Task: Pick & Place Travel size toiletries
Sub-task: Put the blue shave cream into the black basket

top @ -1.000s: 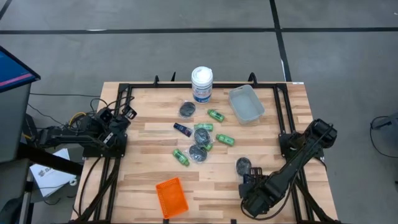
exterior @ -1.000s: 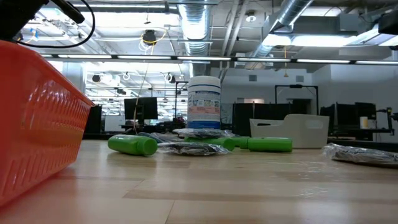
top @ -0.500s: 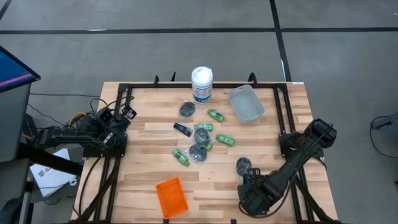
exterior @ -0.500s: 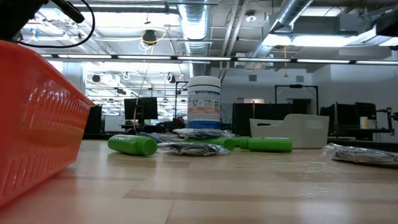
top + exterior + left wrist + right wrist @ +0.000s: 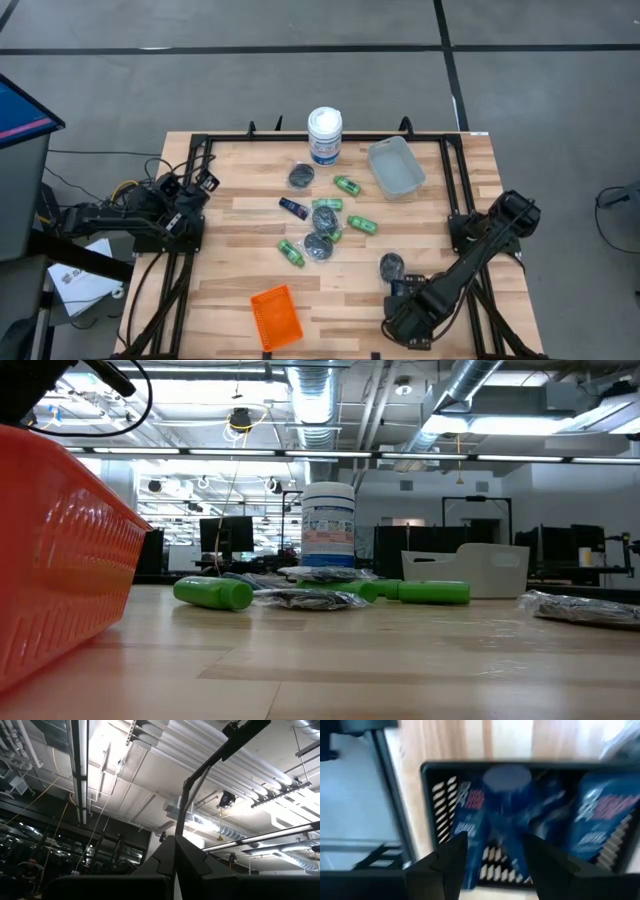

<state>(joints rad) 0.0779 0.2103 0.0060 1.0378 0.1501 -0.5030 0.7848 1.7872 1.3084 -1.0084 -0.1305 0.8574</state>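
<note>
Hovering: right gripper (image 5: pixel 401 318) hangs at the table's (image 5: pixel 230 270) near right edge, above a black tray (image 5: pixel 426 795).
Right fingers: spread apart, nothing clamped between them.
Black tray: holds dark blue tubes (image 5: pixel 502 815) lying side by side.
Left gripper (image 5: pixel 196 190): parked at the table's left edge, fingers (image 5: pixel 165 862) pressed together and empty.
Loose toiletries: green bottles (image 5: pixel 347 185), one blue tube (image 5: pixel 293 208) and wrapped grey pucks (image 5: pixel 301 176) are scattered mid-table; another puck (image 5: pixel 390 266) lies near the right gripper.
Others: white canister (image 5: pixel 324 133), clear tray (image 5: pixel 395 166), orange tray (image 5: pixel 276 316).
</note>
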